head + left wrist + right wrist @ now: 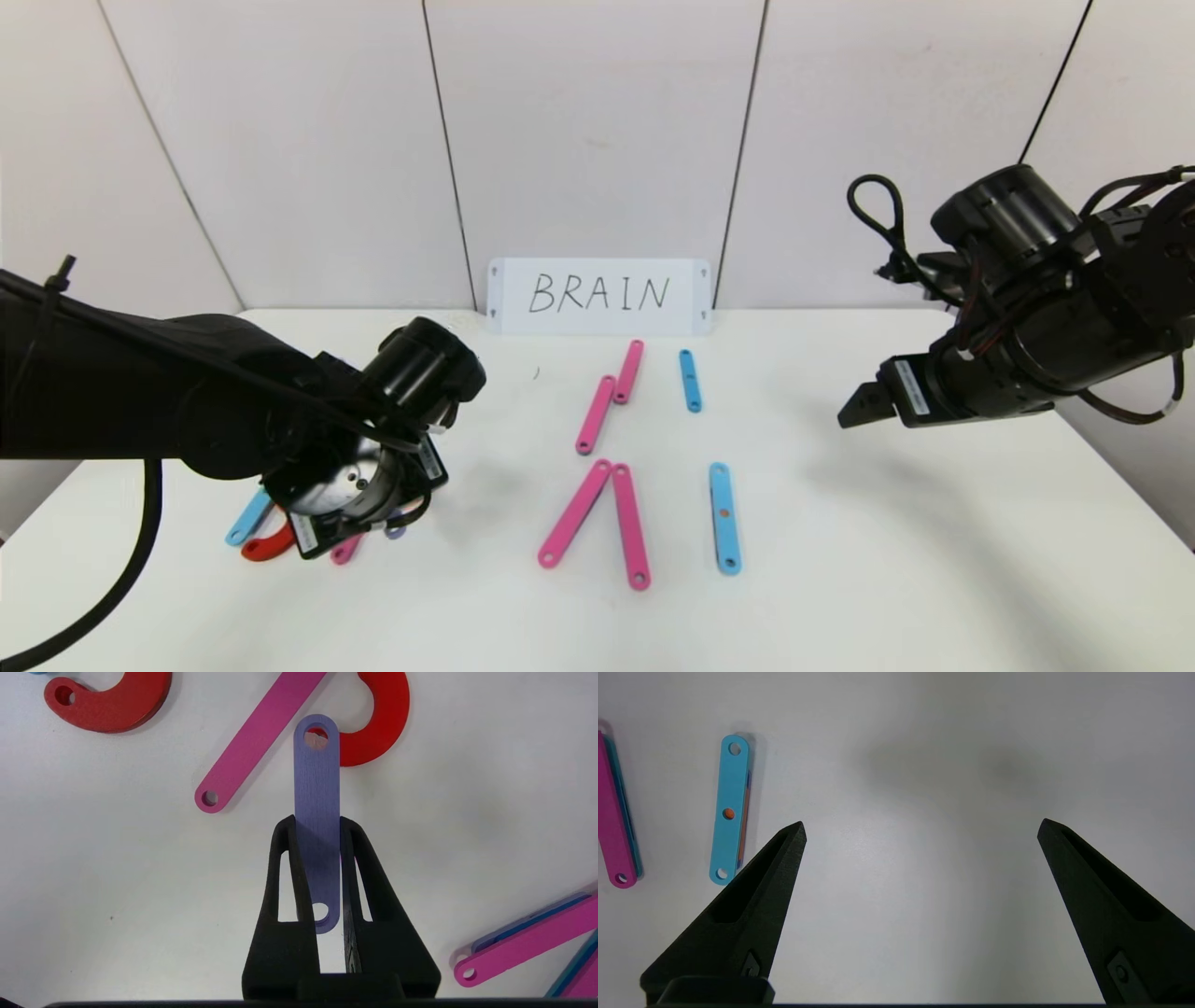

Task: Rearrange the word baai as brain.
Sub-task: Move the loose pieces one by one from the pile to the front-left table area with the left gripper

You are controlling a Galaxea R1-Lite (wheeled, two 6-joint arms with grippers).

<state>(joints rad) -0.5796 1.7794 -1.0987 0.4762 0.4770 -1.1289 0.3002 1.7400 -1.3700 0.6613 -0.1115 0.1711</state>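
The word lies in pieces on the white table. Pink strips (596, 413) (574, 512) (631, 525) and light-blue strips (690, 380) (724, 516) sit mid-table. At the near left, my left gripper (317, 823) points down, shut on a purple strip (316, 774). The strip's far end overlaps the tip of a red arc (383, 723). A second red arc (112, 709) and a pink strip (261, 737) lie beside it. My right gripper (854, 406) hovers open at the right, nothing between its fingers (784, 858).
A white card (599, 296) with handwritten BRAIN leans against the back wall. In the head view the left arm hides most of the near-left pieces, leaving a red arc (264, 546) and a blue strip (247, 518) showing. The table's right edge runs under the right arm.
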